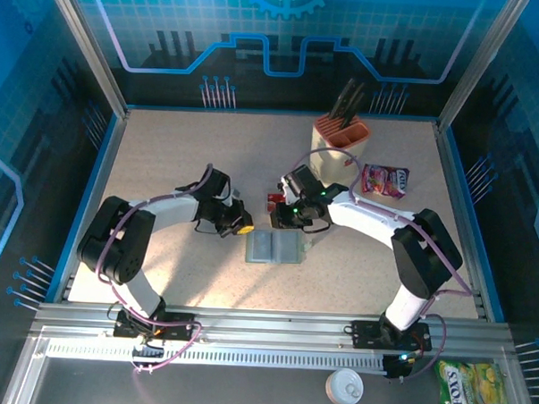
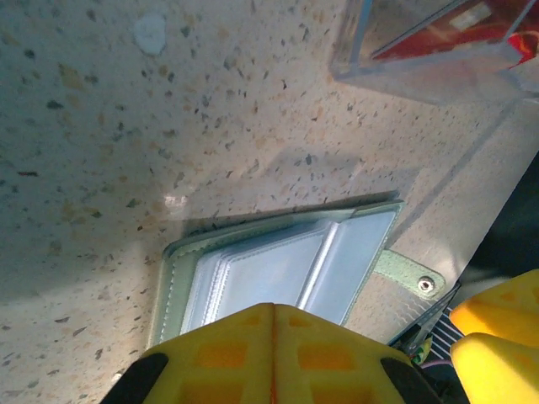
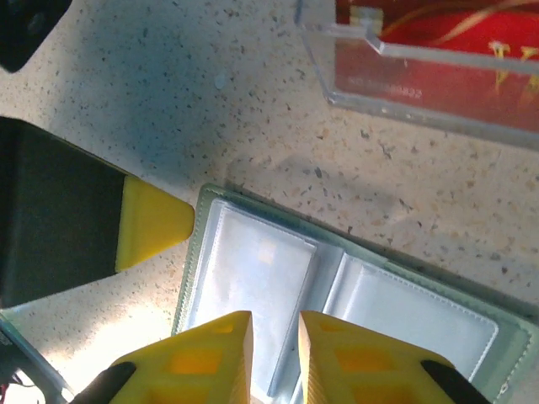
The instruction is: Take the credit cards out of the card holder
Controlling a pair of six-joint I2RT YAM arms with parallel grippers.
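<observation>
The grey-green card holder [image 1: 274, 247] lies open and flat on the table between both grippers. Its clear sleeves [image 2: 278, 261] look blank, and its tab with a snap [image 2: 413, 278] sticks out at one side. Red credit cards [image 3: 455, 59] lie in a clear plastic tray [image 2: 396, 71] just beyond it, also seen as a red patch [image 1: 276, 200]. My left gripper [image 2: 274, 307] is shut, its tip [image 3: 160, 220] at the holder's left edge. My right gripper [image 3: 275, 318] hovers over the sleeves [image 3: 253, 278], jaws a narrow gap apart with nothing gripped.
A cream knife block [image 1: 341, 138] stands at the back right, with a pink snack packet [image 1: 384, 180] beside it. A yellow-green packet [image 1: 470, 387] and a white cap [image 1: 343, 386] lie off the table, beyond the front rail.
</observation>
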